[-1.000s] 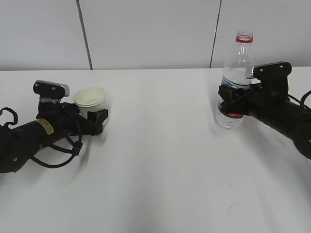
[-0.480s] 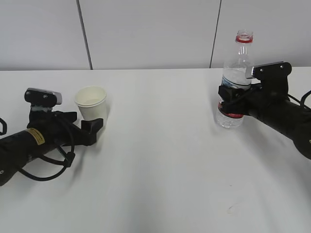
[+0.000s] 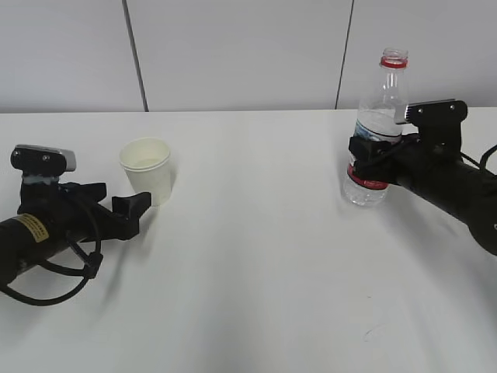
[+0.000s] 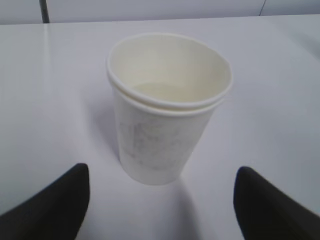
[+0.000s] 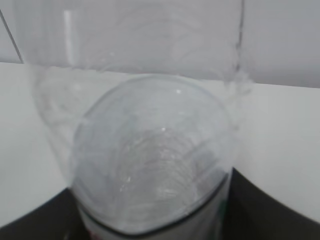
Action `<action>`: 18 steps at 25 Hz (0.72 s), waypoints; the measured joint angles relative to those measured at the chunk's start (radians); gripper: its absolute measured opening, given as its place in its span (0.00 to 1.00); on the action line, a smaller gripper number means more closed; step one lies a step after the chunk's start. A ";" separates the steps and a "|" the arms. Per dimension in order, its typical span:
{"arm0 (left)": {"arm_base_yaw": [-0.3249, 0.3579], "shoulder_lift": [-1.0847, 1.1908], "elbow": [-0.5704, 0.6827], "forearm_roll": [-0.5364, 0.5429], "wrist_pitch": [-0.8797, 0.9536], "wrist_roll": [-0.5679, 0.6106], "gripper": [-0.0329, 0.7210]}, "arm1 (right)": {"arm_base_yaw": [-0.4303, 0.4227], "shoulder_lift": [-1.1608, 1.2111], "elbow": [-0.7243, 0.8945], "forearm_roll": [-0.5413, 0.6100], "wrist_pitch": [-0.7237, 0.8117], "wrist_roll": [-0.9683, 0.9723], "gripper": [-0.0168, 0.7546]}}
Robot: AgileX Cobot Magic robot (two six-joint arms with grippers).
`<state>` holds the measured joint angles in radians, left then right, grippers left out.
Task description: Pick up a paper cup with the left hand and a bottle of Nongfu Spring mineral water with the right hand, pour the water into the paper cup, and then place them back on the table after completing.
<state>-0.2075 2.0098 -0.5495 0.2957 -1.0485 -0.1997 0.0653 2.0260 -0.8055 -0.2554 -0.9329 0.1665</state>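
From the outside camera, we see a white desk (image 3: 256, 256) before a pale wall. On the left, a paper cup (image 3: 147, 170) stands upright, mouth up, its long axis vertical. The left arm lies low beside it, its pincer (image 3: 118, 207) spread wide and released, near the cup but not touching it. We judge that the cup is set down because the pouring is finished: it stands free of the arm. On the right, a clear water bottle (image 3: 375, 130) stands upright with its open, capless neck pointing straight up. The right arm's pincer (image 3: 371, 159) is wrapped around the bottle's lower body at the red label band. The bottle's base seems to sit on the desk or just above it; we cannot tell which.

From the left wrist camera, the cup (image 4: 167, 107) stands centred between two dark fingertips (image 4: 52, 205) at the bottom corners, both well clear of its wall. The cup looks like two cups nested together. A pale level inside may be water, though we cannot be sure.

From the right wrist camera, the bottle (image 5: 155, 150) fills the frame, close and blurred. We look slightly down at its side. The pincer is clenched on the bottle, dark fingers (image 5: 260, 205) pressing its sides low in the frame.
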 joint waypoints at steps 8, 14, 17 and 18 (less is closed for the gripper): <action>0.000 0.000 0.008 -0.001 -0.005 0.000 0.77 | 0.000 0.073 0.000 -0.004 -0.112 0.004 0.51; 0.000 0.000 0.009 -0.002 -0.005 0.000 0.77 | 0.000 0.075 0.000 -0.006 -0.116 0.004 0.51; 0.000 0.000 0.009 -0.002 -0.005 0.000 0.77 | 0.000 0.075 0.000 -0.008 -0.116 0.004 0.51; 0.000 0.000 0.009 -0.002 -0.007 0.000 0.77 | 0.000 0.075 0.000 -0.008 -0.116 0.004 0.51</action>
<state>-0.2075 2.0098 -0.5407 0.2938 -1.0553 -0.1997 0.0653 2.1008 -0.8055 -0.2632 -1.0489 0.1705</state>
